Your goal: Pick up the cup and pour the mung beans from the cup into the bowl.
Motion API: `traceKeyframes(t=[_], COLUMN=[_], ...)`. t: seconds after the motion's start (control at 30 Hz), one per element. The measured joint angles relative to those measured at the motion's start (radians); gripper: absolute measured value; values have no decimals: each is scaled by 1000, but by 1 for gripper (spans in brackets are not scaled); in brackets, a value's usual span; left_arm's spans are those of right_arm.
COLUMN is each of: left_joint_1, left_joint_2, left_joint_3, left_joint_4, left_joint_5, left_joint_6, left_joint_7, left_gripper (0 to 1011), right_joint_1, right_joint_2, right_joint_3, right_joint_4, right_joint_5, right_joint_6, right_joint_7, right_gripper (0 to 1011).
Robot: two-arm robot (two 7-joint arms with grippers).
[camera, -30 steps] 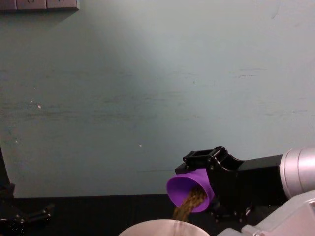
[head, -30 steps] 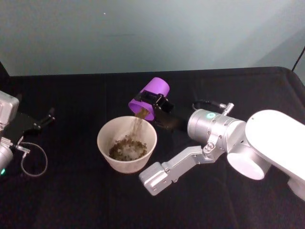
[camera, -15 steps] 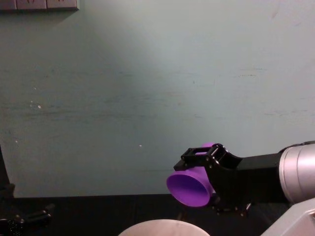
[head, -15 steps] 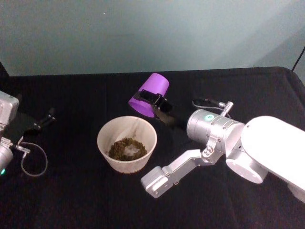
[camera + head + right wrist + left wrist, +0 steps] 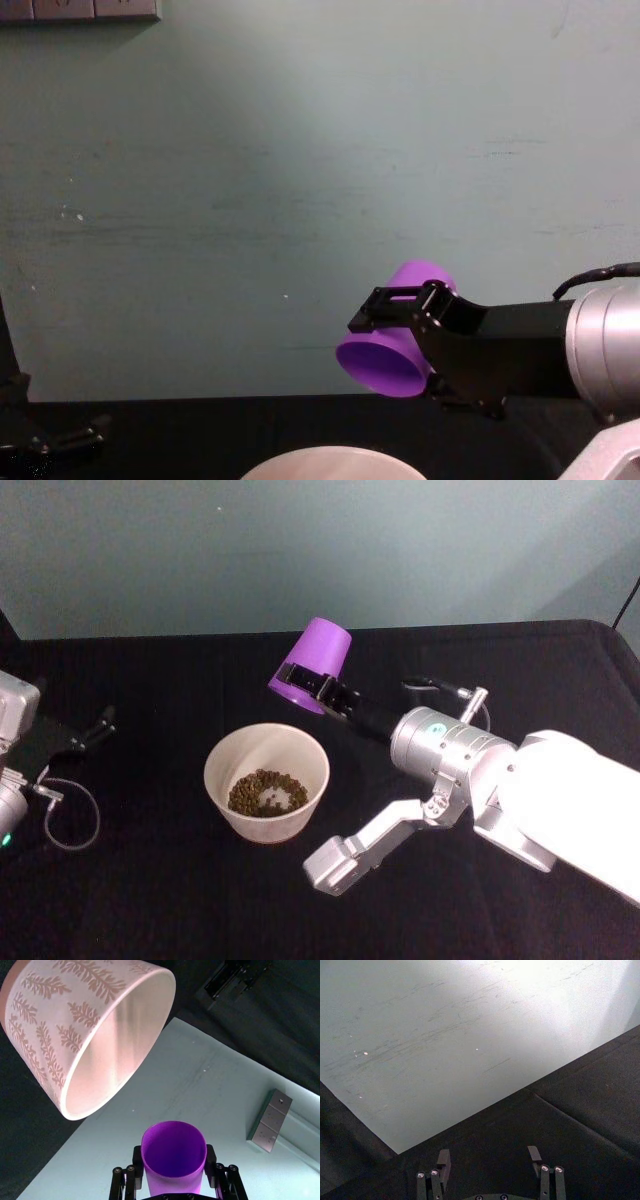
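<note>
White bowl (image 5: 250,822) sits lower middle of the head view on the black counter (image 5: 150,900), with the mung beans (image 5: 266,792) heaped in its bottom. The left gripper (image 5: 489,1152) is parked at the left edge, fingers apart. Farther back, upper middle, the right gripper (image 5: 306,682) has its fingers clamped on the purple cup (image 5: 320,655). The cup is tipped mouth-down towards the bowl and held clear of it.

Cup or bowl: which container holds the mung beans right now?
The white bowl: the mung beans lie in its bottom. The purple cup, tipped in the right gripper, shows a bare inside.
</note>
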Motion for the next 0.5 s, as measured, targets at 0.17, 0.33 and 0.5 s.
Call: traceKeyframes(t=[0.17, 0.33, 0.5], left_joint_1=[0, 0, 0], left_joint_2=[0, 0, 0], left_joint_3=[0, 0, 0], left_joint_4=[0, 0, 0], left_joint_5=[0, 0, 0], left_joint_6=[0, 0, 0], left_joint_7=[0, 0, 0], left_gripper=[1000, 1000, 1000], right_joint_1=[-4, -29, -87], right_joint_2=[1, -5, -16], right_joint_3=[7, 66, 198], right_joint_4=[-3, -4, 0], right_joint_5=[14, 153, 452], right_joint_6=[2, -8, -45], right_joint_7=[-1, -1, 5], right_gripper=[723, 723, 723])
